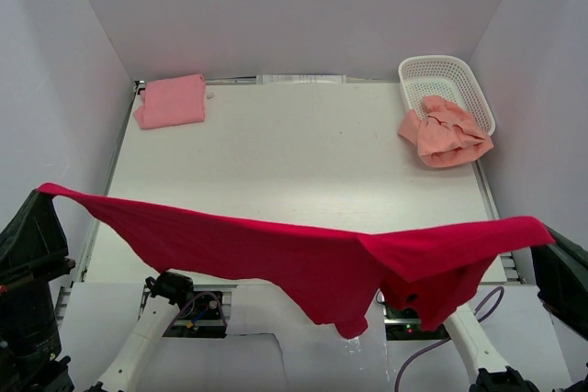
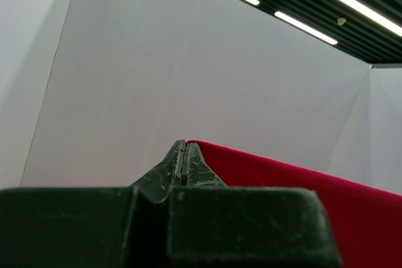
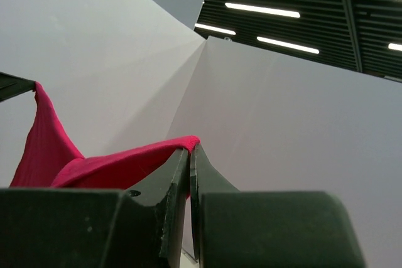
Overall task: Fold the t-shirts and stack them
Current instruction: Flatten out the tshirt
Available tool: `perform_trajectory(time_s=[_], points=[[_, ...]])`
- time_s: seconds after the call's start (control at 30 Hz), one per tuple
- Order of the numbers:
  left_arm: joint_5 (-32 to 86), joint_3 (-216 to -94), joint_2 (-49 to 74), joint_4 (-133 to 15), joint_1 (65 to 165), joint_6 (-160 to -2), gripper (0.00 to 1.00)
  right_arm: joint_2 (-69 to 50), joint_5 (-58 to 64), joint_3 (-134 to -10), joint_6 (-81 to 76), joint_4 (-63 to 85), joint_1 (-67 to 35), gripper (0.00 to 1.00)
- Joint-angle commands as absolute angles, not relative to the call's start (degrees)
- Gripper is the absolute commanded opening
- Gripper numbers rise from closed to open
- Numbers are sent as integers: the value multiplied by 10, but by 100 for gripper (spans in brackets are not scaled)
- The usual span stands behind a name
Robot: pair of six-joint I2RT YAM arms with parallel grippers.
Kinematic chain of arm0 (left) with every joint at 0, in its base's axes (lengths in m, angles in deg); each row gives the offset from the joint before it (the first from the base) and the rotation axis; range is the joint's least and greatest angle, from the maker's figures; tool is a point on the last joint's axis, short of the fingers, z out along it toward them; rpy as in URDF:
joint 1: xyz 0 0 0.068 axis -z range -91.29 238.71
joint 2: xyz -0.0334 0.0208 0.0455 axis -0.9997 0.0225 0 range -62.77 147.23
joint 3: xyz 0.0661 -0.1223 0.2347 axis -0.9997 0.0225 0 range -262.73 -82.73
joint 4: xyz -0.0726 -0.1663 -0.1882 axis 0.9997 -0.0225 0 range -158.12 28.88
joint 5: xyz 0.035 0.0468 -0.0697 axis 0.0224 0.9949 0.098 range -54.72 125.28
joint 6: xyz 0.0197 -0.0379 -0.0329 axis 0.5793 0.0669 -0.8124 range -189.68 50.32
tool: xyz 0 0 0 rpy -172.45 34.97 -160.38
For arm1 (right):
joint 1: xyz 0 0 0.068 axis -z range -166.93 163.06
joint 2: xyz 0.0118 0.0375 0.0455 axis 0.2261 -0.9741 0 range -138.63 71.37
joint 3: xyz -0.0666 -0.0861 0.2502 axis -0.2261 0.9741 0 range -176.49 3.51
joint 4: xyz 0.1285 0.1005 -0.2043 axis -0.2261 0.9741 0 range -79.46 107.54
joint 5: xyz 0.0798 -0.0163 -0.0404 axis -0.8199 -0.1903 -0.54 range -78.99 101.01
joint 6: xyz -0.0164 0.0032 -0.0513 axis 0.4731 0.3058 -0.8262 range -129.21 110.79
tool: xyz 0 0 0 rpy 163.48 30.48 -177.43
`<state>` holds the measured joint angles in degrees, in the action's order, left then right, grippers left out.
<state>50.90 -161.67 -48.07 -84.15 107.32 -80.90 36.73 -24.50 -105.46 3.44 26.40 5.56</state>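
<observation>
- Presently, both sets of jaws are clenched. My left jaws pinch one end of the red t-shirt (image 1: 303, 259) out at the left, and my right jaws pinch the opposite end at the right. Each wrist view shows red cloth caught at the closed tips.
- The shirt hangs in the air between the two grips, above the near edge of the tabletop (image 1: 294, 162). It is stretched wide with its middle sagging, and a bunch of cloth droops lowest right of centre. Judgement: I hold it spread so it can be laid out flat for folding; it is not yet laid.
- Far left corner: the pink t-shirt (image 1: 172, 101) lies folded flat. Judged to be the base of the stack.
- Far right: the salmon-peach t-shirt (image 1: 446, 132) is crumpled and spills over the near rim of the basket (image 1: 441, 69) onto the tabletop. Judged unfolded and awaiting its turn.
</observation>
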Motion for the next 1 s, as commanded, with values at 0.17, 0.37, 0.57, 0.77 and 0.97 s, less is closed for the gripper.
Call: perform_trajectory(time_s=[0.17,0.37,0.57,0.77,0.97], points=[[531,-1603,-512,-814,1076,-811,0,432,-181,-1003,72,155,66,8],[543,-1544,-500,-834,1076,-829,0,452,-169,-854,126,133,72,8],[534,-1424,-467,-855,1076,-878,0,443,-176,-701,184,161,73,8],[541,-1354,-385,-821,1076,-881,0,378,-172,-602,190,192,74,8],[575,-1309,-259,-765,1075,-898,0,266,-189,-529,186,191,73,8]])
